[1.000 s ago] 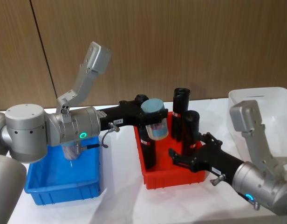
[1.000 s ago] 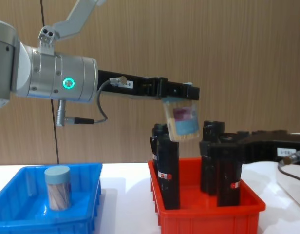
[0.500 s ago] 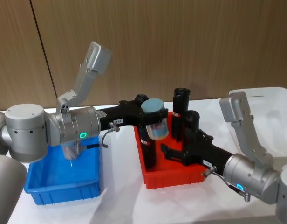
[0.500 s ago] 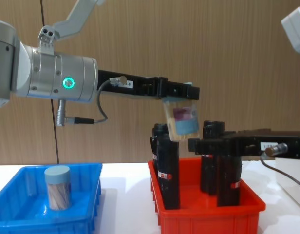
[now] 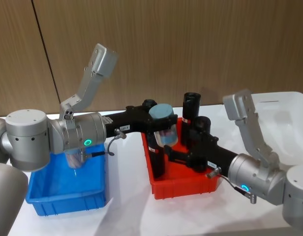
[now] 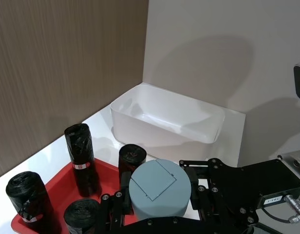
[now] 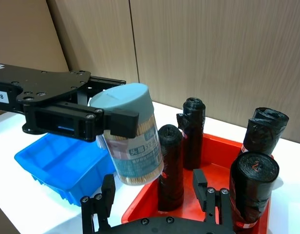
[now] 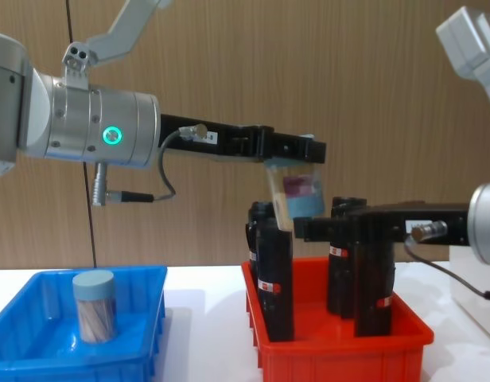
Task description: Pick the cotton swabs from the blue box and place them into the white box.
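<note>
— Right gripper [image 7: 153,185] has slid in over the red plastic bin [image 8: 340,354], hasn't it?
— Yes, jaws spread wide, near the base of the clear, grey-lidded jar of cotton swabs [image 8: 297,195]
— Who holds that jar?
— Left gripper [image 8: 293,153], clamped just under its lid, above the tall black plastic bag rolls
— Any others?
— A second jar [image 8: 95,306] stands upright in the shallow blue plastic box [image 8: 70,368]; the white plastic box [image 5: 289,98] sits beyond the bin, rightward

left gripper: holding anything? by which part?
Yes. The left gripper holds a cotton swab jar by its top, fingers clamped just under the lid. The right gripper is open and holds nothing.
</note>
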